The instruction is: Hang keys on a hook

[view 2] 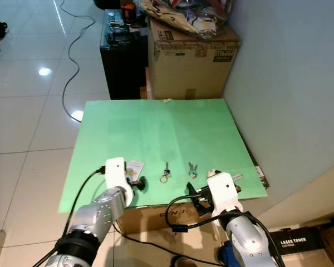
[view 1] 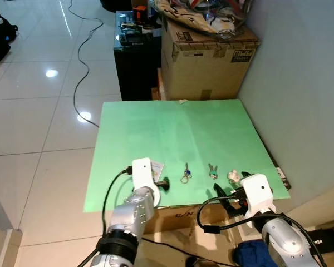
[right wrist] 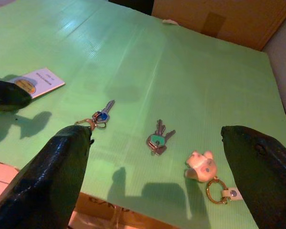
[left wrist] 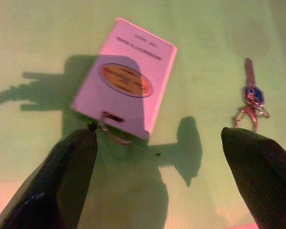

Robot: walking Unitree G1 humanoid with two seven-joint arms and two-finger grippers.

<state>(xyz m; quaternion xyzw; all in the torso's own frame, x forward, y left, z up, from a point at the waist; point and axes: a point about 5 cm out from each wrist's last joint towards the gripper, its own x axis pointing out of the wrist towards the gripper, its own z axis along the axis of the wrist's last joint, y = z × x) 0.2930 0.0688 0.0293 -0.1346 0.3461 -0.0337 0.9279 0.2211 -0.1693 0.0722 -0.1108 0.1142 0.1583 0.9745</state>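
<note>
A green bench (view 1: pixel 172 133) fills the middle of the head views, and the task's things lie in a row along its lower edge, close to the robot, presumably so both arms can reach them. From left to right in the left eye view: a pale card tag (view 1: pixel 157 169) with a small ring, a key with a blue head (view 1: pixel 186 173), a bunch of keys with a green head (view 1: pixel 212 171), and a small white figurine keyring (view 1: pixel 233 177) near the lower right corner.

The left hand (left wrist: pixel 157 143) hovers over the card tag in the lower left of the bench, its two black fingers spread wide apart and holding nothing; the tag's ring lies just ahead of one fingertip. The right hand (right wrist: pixel 157 143) sits at the lower right edge, fingers likewise spread and empty, with the green-headed bunch and the figurine keyring lying between them in its wrist view.

No hook can be made out on the bench or on the grey wall (view 1: pixel 300 83) at the right. Judging by this, no key is picked up yet, and a grasp comes first.
</note>
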